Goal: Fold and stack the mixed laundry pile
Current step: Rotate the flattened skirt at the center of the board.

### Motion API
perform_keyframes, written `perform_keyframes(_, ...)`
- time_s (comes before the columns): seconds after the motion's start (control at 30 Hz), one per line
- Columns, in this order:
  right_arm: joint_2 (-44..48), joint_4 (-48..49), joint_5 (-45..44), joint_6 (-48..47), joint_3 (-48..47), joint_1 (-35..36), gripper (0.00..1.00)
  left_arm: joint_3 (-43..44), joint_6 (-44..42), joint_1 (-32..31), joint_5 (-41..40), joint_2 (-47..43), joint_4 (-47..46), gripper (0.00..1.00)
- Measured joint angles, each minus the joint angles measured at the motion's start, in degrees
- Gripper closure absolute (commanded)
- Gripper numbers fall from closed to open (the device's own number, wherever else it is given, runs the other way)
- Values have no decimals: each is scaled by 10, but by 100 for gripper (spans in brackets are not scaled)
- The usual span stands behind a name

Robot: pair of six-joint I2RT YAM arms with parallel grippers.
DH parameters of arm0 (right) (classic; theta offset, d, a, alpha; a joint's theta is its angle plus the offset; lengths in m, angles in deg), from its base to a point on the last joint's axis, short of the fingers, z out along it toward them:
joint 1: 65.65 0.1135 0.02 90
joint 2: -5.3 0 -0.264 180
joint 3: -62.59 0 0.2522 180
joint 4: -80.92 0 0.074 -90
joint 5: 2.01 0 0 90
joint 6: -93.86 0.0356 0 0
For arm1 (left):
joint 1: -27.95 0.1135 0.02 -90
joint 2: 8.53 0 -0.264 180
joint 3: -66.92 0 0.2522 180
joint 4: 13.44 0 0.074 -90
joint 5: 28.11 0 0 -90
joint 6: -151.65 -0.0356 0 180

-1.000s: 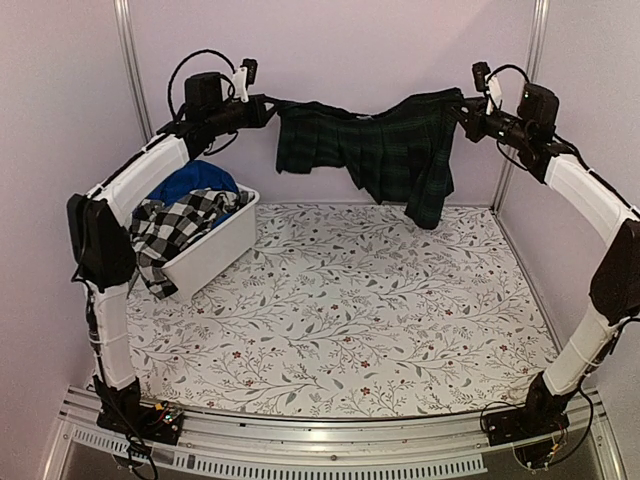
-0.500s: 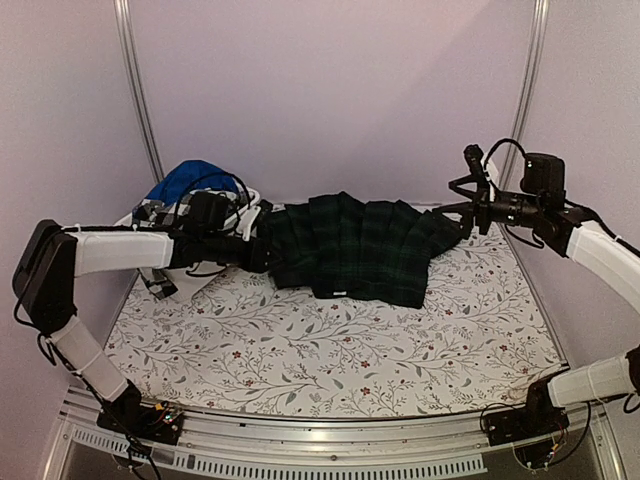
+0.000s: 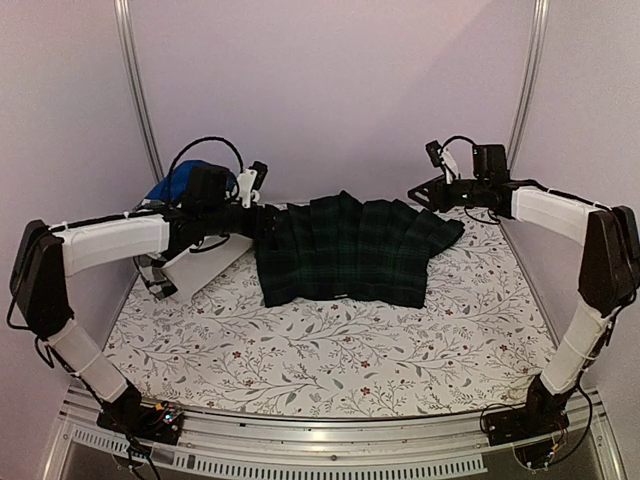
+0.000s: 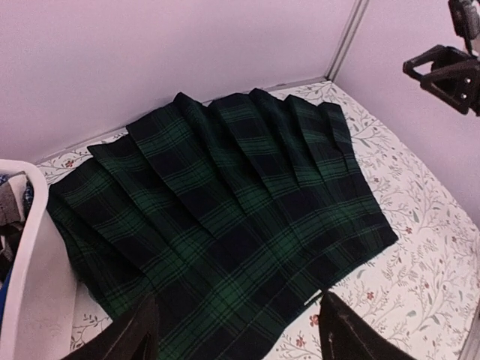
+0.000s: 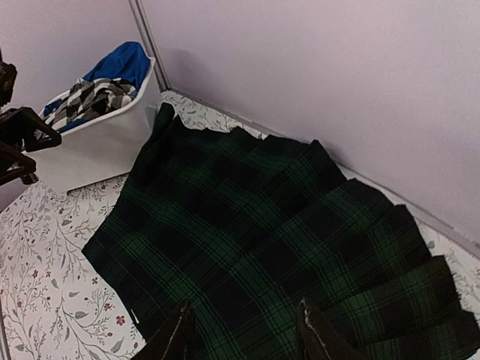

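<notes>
The tartan garment (image 3: pixel 345 250) lies flat along the bench's far edge, pleats fanned, apparently laid out for folding. The left gripper (image 4: pixel 236 319) and right gripper (image 5: pixel 244 315) hover at its ends, fingers spread and empty. The checked shirt (image 5: pixel 90 96) waits in the tub (image 3: pixel 205 262) at the far-left corner.
</notes>
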Motion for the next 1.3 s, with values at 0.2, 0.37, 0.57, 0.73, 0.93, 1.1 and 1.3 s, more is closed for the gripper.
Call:
perform_keyframes(0.2,-186,-49,-17,52,-75,40,67,79,-6,0,-35,156,19,33)
perform_keyframes(0.37,-268,-78,-43,73,-115,58,69,132,-5,0,-43,249,53,37)
perform_keyframes(0.57,-316,-110,-65,98,-110,59,70,154,13,0,-46,306,81,39)
perform_keyframes(0.73,-292,-80,-64,126,-35,66,69,139,30,0,-47,313,99,37)
perform_keyframes(0.93,-198,-39,-49,170,117,85,68,115,41,-1,-52,308,103,36)
perform_keyframes(1.1,-110,8,-26,224,254,134,66,112,41,-7,-52,307,102,35)
perform_keyframes(1.3,-61,80,0,329,341,268,63,192,23,-7,-43,355,141,38)
